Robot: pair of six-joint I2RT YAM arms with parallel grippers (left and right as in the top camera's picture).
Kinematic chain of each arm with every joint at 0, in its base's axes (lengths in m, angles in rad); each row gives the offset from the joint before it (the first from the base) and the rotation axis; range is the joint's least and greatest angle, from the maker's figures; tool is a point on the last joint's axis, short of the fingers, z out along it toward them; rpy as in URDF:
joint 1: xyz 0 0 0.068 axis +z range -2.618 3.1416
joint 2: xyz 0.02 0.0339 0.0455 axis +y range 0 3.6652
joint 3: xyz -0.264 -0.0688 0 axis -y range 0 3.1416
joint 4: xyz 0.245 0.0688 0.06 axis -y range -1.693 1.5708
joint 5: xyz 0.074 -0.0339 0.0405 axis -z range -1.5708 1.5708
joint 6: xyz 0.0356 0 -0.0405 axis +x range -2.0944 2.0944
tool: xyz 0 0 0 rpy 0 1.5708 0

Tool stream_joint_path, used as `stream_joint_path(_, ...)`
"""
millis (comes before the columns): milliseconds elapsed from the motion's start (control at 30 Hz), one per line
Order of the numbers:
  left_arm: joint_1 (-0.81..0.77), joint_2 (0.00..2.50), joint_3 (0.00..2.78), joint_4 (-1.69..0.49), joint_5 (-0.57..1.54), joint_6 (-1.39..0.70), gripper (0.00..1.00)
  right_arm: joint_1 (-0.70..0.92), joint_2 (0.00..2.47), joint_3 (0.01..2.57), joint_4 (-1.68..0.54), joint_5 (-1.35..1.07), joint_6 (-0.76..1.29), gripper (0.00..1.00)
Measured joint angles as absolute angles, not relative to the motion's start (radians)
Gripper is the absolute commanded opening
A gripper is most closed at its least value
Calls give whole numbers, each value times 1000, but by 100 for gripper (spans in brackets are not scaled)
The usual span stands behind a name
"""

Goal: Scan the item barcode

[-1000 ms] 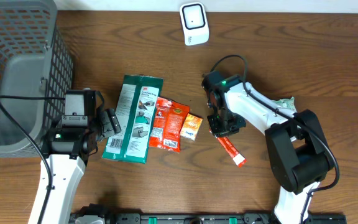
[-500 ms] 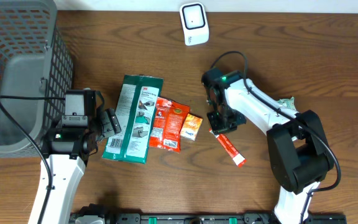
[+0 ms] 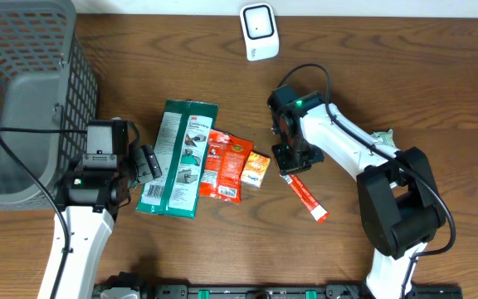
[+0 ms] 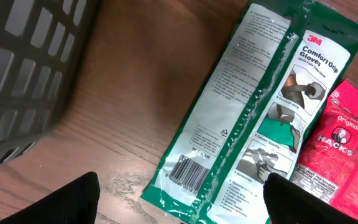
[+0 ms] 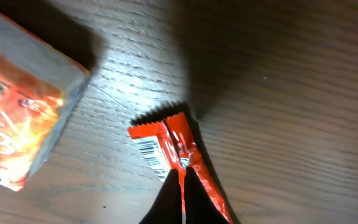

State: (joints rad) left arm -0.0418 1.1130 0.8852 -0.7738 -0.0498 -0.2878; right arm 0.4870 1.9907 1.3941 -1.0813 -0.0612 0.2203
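You are looking down on a brown wooden table (image 3: 388, 75). The right gripper (image 3: 293, 163) sits right of centre. Its wrist camera shows both fingers (image 5: 194, 202) clenched together, just above a red stick packet (image 5: 166, 140). This packet lies flat on the table and slants away to the near right (image 3: 307, 198). A small barcode is printed on the end next to the fingers.

Just left of that end is a small orange box (image 3: 256, 169). Further left, touching or overlapping one another, are an orange sachet (image 3: 236, 164), a red Hacks sachet (image 3: 214, 162) and a long green glove package (image 3: 178, 158).

The white scanner (image 3: 259, 31) stands at the far edge, well apart from the stick packet.

The left gripper (image 3: 143, 163) is just left of the glove package, with its jaws spread wide and nothing between them. Its wrist view shows the package's barcode end (image 4: 191, 171) below it. A grey mesh basket (image 3: 23, 83) fills the far left corner.
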Motion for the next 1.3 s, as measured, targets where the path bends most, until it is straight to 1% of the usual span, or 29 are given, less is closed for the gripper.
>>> stream_joint_path(300,-42,1113,885,-774,-50,-287,85,503,1991,1386,-1044,-76,226,1)
stream_joint_path(800,-42,1113,885,-774,-50,-287,85,508,1952,1262,-904,-84,263,1)
stream_joint_path(1000,-42,1113,885,-773,-50,-287,85,508,1955,1276,-933,-94,263,1)
stream_joint_path(1167,-42,1113,885,-774,-50,-287,85,508,1961,1341,-999,-106,263,3)
stream_joint_path(1300,-42,1113,885,-774,-50,-287,85,507,1960,1380,-1024,-109,263,2)
